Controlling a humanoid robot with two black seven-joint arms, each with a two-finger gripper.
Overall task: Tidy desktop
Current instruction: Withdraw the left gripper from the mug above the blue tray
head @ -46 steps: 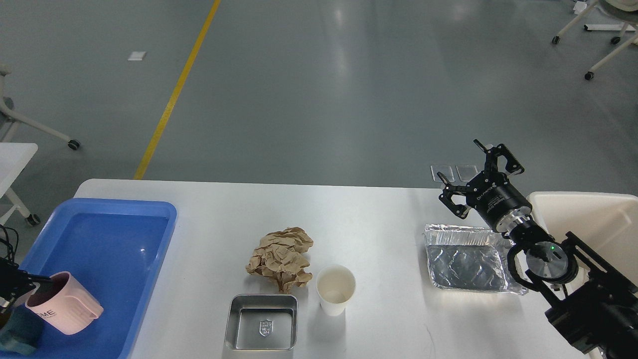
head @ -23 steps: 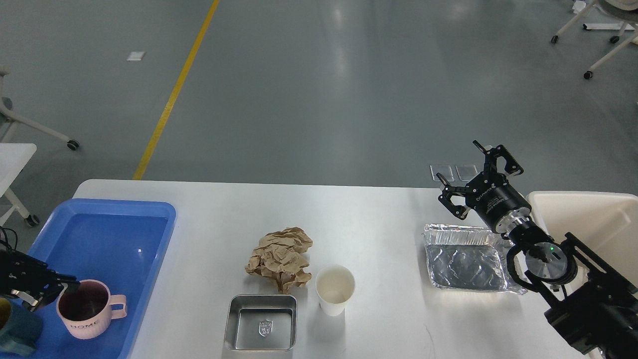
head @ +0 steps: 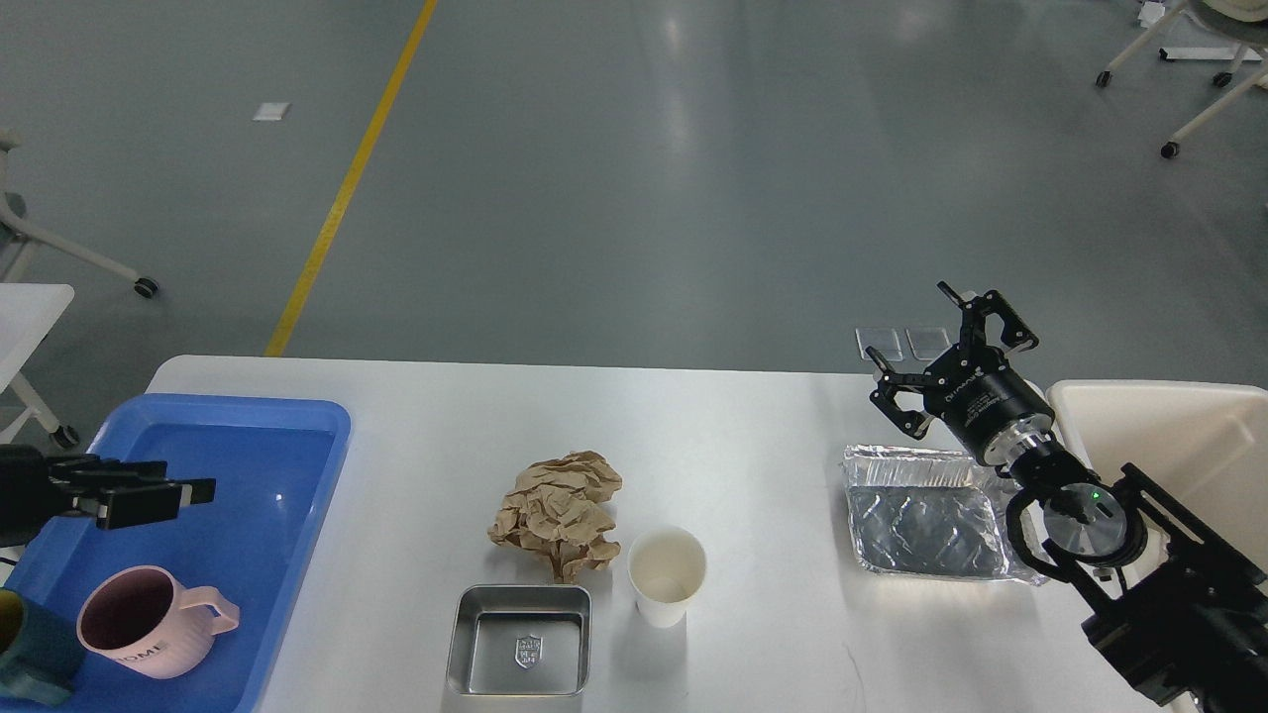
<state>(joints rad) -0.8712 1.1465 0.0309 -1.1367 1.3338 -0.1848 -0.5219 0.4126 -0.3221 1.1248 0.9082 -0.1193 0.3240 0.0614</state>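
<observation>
Grey polished flooring with a yellow line (head: 349,178) running across it fills the far part of the scene, and the white tabletop (head: 713,426) spans nearly the whole near half of the view. At its left end sits a blue plastic tray (head: 248,465), with a pink mug (head: 149,622) standing upright in its near corner, handle to the right, and a dark teal cup (head: 30,659) just left of it at the picture's edge. The left tool (head: 158,489) hangs above the tray, apart from the mug; whether its fingers are open or closed, I cannot tell for sure. Near the middle lies a crumpled ball of brown paper (head: 557,513), and just beside it on the near side are a square metal dish (head: 519,641) and a white paper cup (head: 667,574), upright. Farther right rests a foil tray (head: 926,515). The right tool (head: 946,358) is raised over the far right edge, fingers spread apart and holding nothing. A beige bin (head: 1169,436) stands just beyond the right end.
</observation>
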